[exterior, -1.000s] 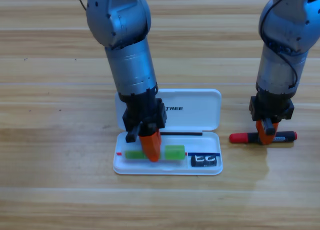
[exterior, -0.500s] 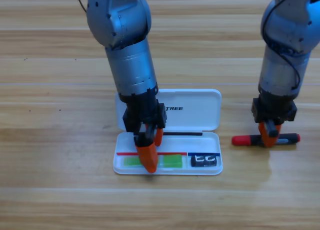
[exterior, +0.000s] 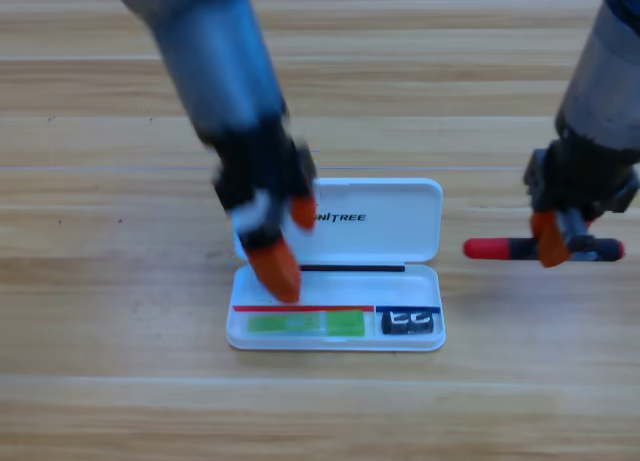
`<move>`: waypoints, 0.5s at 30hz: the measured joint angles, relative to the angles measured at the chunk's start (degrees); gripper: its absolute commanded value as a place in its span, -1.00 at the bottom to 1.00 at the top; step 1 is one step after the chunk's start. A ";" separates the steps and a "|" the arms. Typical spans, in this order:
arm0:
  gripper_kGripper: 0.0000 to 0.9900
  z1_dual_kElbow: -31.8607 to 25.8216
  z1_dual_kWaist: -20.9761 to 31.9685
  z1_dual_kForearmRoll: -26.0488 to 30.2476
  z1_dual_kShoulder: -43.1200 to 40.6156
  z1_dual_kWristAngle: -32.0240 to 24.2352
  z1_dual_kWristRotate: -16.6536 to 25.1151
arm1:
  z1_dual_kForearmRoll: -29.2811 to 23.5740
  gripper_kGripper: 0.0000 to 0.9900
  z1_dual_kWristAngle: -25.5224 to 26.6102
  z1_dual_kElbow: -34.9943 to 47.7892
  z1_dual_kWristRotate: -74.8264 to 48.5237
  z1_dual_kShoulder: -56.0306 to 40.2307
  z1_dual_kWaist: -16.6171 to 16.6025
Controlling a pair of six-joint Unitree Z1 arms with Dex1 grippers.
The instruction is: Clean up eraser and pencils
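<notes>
Pencils first: your green pencil [exterior: 305, 323] lies in the white case [exterior: 400, 231] beside the eraser [exterior: 408, 322]; left hand [exterior: 281, 243] above its rim, spread, empty. Right hand [exterior: 555, 239] is clenched on the red-and-black pencil [exterior: 500, 248], bare tabletop [exterior: 100, 281] all around.

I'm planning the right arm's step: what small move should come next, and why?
Probably carry the red-and-black pencil, gripped by the right gripper, left toward the white case. The green pencil and eraser already lie inside, and the left gripper, empty, hovers above the case.
</notes>
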 measured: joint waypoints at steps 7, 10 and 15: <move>1.00 5.26 1.01 0.15 -20.25 -3.15 -1.84 | 0.05 -1.00 0.00 -9.66 3.14 4.43 4.21; 1.00 8.13 4.37 -0.60 -27.18 -4.39 -1.80 | 0.10 -1.00 0.00 -15.20 3.61 10.16 5.32; 1.00 11.86 13.12 -0.95 -30.87 -11.33 2.69 | 0.65 -1.00 0.00 -22.57 4.49 17.84 6.61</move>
